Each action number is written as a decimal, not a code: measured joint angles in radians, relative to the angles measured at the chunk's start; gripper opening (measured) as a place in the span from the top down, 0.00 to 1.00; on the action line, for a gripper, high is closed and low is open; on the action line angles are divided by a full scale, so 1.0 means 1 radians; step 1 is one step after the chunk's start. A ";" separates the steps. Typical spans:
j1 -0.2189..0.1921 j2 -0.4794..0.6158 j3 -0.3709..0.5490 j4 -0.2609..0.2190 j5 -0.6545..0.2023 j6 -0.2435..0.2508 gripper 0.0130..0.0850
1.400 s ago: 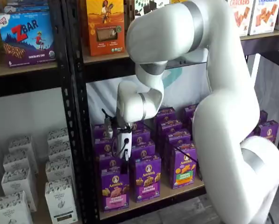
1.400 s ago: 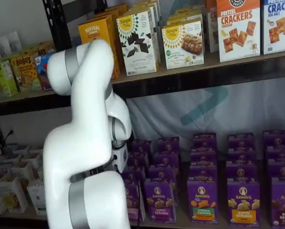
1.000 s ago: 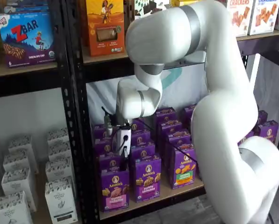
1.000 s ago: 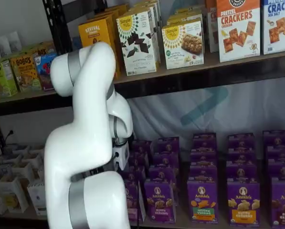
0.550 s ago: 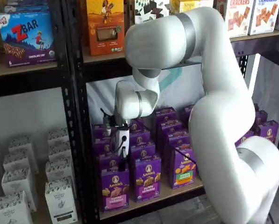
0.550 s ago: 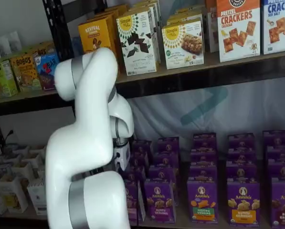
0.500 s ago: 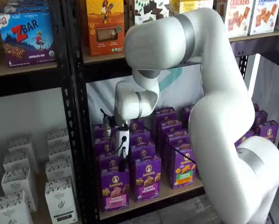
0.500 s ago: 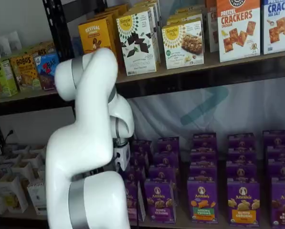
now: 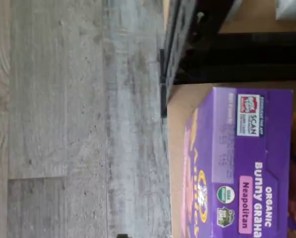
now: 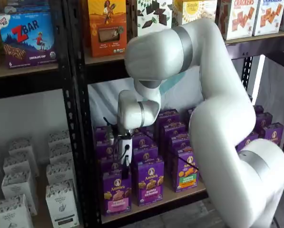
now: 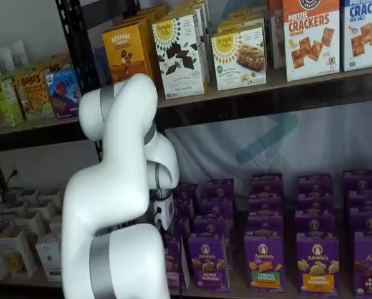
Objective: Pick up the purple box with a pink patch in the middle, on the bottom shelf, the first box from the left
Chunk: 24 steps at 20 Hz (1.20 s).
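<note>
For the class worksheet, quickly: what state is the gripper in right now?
Gripper: just above the purple box; fingers side-on, so open or shut cannot be told.

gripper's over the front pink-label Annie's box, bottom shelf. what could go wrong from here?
1. Crowding: the purple box stands tight beside a near-identical purple neighbour, with more cartons close behind, so the jaws might clip or grab the wrong one.
2. Post: the black rack post runs right next to the box, so the gripper has little side room.
3. Edge: the box sits near the front lip of the bottom shelf, so a nudge could tip it off.
</note>
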 joint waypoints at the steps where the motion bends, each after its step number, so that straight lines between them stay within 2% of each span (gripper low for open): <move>1: -0.001 0.011 -0.007 -0.002 -0.005 0.000 0.00; 11: -0.003 0.097 -0.072 -0.018 -0.027 0.010 0.00; 24: 0.007 0.177 -0.141 -0.051 -0.032 0.049 0.00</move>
